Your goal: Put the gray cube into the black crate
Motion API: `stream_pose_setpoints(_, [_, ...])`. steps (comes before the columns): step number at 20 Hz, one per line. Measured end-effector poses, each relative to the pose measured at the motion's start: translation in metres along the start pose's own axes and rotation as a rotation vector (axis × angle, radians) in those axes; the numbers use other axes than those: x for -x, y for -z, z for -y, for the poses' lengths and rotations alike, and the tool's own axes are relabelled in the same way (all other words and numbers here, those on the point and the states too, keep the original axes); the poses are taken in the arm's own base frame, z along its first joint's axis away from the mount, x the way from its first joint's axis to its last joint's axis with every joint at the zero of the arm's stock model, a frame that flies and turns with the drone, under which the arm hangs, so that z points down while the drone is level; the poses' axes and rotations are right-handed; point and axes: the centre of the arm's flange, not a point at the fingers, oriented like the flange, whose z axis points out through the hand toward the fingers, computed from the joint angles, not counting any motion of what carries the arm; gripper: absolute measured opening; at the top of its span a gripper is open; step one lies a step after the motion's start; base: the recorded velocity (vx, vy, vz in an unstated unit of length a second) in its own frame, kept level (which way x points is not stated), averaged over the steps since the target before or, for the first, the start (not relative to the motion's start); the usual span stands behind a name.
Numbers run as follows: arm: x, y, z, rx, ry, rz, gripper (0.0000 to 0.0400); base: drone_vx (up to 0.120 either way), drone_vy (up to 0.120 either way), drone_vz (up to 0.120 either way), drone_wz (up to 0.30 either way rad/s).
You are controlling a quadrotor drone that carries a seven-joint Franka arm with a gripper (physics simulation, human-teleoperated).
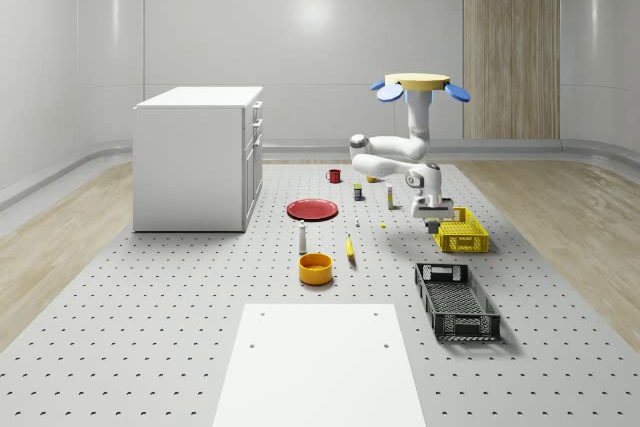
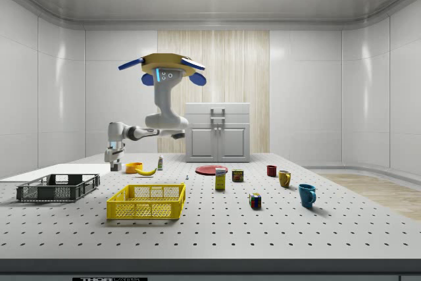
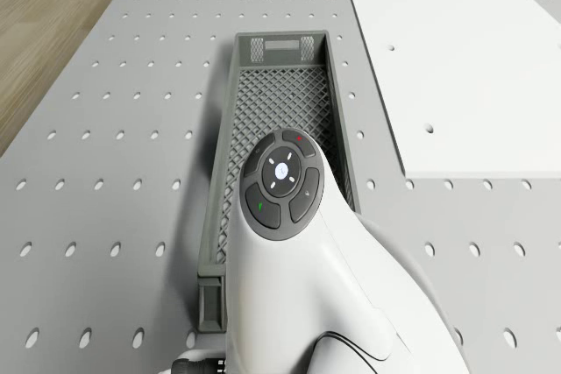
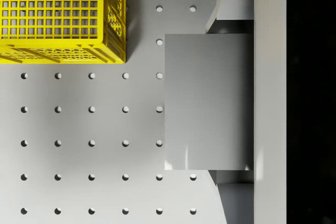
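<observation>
The gray cube (image 4: 205,103) sits between my two fingers (image 4: 231,9), and my gripper (image 4: 212,100) is shut on it. The gripper (image 1: 432,213) hangs a little above the table beside the yellow crate (image 1: 462,232), on that crate's side toward the black crate (image 1: 457,300). In the side view the gripper (image 2: 115,162) is to the right of the black crate (image 2: 58,187). The drone (image 1: 420,85) hovers high over the table, farther back than the yellow crate. In the drone view the black crate (image 3: 280,94) lies under and beyond the arm's wrist (image 3: 280,186).
The yellow crate (image 4: 63,14) is close to the held cube. A red plate (image 1: 312,209), an orange bowl (image 1: 315,268), a banana (image 1: 350,247) and a small bottle (image 1: 302,237) lie toward the whole-scene view's left. A white cabinet (image 1: 198,157) stands far left, a white panel (image 1: 320,367) in front.
</observation>
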Motion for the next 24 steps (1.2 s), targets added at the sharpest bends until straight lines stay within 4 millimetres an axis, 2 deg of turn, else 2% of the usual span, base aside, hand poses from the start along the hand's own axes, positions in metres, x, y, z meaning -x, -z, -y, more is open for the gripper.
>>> stream_pose_setpoints(24, [0.0000, 0.0000, 0.0000, 0.000, 0.000, 0.000, 0.0250, 0.120, 0.000, 0.000, 0.000])
